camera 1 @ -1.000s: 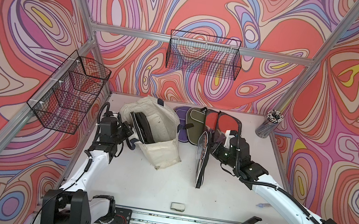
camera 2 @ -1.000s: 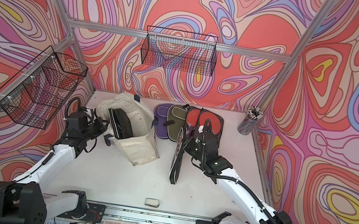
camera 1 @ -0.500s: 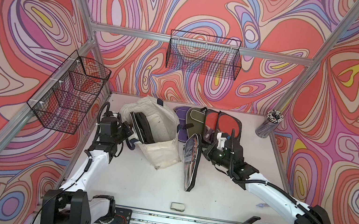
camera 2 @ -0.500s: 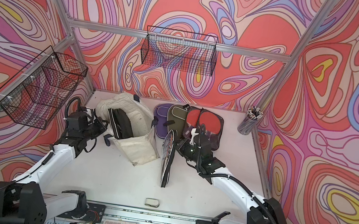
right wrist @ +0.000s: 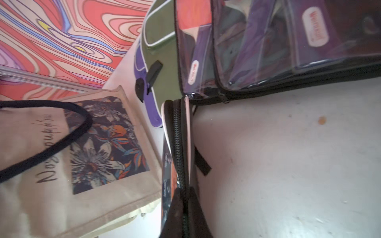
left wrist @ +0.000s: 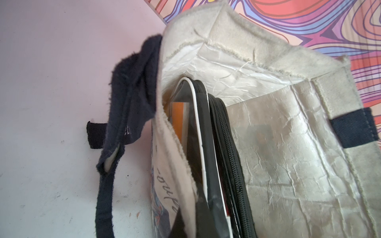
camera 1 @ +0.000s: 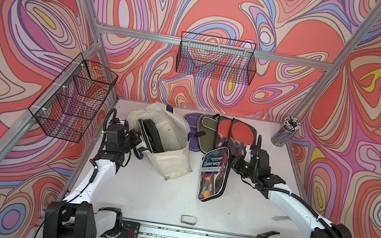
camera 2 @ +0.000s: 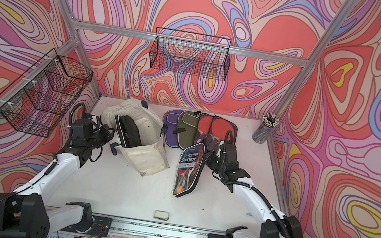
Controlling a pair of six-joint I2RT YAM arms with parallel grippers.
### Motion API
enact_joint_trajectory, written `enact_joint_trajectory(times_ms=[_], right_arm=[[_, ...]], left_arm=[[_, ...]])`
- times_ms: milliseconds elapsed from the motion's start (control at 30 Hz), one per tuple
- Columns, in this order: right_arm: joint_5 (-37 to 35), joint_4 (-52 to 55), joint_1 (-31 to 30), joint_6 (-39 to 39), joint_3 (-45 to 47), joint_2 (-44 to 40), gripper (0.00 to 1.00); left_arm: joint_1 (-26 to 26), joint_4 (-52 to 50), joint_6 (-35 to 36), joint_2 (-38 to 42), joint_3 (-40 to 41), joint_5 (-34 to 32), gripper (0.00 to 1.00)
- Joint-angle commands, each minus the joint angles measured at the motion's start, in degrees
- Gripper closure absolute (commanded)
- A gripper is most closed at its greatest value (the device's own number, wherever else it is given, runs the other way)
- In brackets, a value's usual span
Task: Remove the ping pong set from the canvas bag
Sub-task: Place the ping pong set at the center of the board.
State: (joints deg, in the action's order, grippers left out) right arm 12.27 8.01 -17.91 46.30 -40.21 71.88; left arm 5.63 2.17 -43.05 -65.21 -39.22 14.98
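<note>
The cream canvas bag [camera 1: 172, 158] [camera 2: 149, 156] stands open-mouthed at the table's middle left, with black zipped cases [camera 1: 152, 135] [left wrist: 222, 144] sticking out of it. My left gripper [camera 1: 137, 142] [camera 2: 109, 137] [left wrist: 190, 226] is shut on the bag's near wall at the rim. To the right of the bag, outside it, is a ping pong set [camera 1: 213, 173] [camera 2: 189, 169] in a clear-fronted black case, printed face up. My right gripper [camera 1: 232, 162] [camera 2: 207, 158] [right wrist: 186, 218] is shut on its zipped edge [right wrist: 179, 144]. The bag's flower print [right wrist: 103, 144] faces that gripper.
Behind the set, a purple case [camera 1: 190, 121], an olive case [camera 1: 206, 133] and clear cases with red paddles [camera 1: 242, 133] lie overlapping. A pen cup [camera 1: 284, 132] stands back right. Wire baskets [camera 1: 216, 58] [camera 1: 75, 97] hang on the walls. A small white object [camera 1: 188, 219] lies near the front edge.
The ping pong set stood on edge; it shifted a little left, then tipped so its printed face shows upward. The left arm and the bag have not moved.
</note>
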Motion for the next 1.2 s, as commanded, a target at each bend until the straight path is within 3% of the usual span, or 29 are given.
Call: enact_joint_trajectory(times_ms=[0,333,867,1167], right_arm=[[-4.59,8.15,-0.01,-5.7,-0.59,1.85,1.0],[-7.43,7.83,-0.05,-9.38,-0.32,6.22,1.0],[-8.61,1.61,-6.14,-7.23,-1.81,14.71,1.0],[-9.18,-1.18,-6.16,-6.79,-1.37,17.12,1.0]], left_arm=[[0.25,-0.09,0.51,1.01,0.02,-0.89,1.0],[0.26,0.41,0.07,0.78,0.23,-0.57,1.0],[0.35,-5.48,0.31,1.25,-3.99,-2.04,1.0],[1.27,-8.12,0.6,1.57,-5.69,-2.48,1.0]])
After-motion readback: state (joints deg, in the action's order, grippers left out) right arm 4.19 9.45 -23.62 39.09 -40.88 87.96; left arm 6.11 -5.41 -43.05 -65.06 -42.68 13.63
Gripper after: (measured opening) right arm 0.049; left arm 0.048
